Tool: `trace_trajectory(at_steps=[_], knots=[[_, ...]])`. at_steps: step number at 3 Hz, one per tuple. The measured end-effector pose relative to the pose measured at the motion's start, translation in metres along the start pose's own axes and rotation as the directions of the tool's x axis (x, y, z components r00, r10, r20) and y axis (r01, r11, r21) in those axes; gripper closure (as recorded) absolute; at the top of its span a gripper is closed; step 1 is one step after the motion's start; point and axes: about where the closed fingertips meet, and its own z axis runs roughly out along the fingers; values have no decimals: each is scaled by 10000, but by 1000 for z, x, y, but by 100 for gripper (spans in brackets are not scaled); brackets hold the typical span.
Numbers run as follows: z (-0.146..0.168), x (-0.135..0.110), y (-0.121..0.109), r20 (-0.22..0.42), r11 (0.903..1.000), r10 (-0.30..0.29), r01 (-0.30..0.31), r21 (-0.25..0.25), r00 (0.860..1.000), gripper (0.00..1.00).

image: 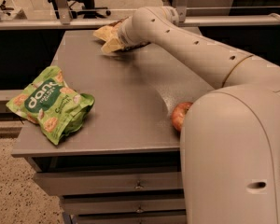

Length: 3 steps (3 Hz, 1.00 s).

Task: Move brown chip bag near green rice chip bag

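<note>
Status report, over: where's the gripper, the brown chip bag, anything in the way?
Gripper at far edge of table, at the brown chip bag. Green rice chip bag near-left corner, well apart. Apple near right, off the path.

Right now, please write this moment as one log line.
hand: at brown chip bag, far edge of table | green rice chip bag: near-left corner, apart | apple: near-right
</note>
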Motion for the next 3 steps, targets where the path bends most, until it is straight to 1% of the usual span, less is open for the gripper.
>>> trace_trajectory(at_steps=[2,3], knots=[[-3,2,-7,51,9990,48,-50,442,10000,64],[-11,-4,-8,275,9985,-86,71,548,9996,88]])
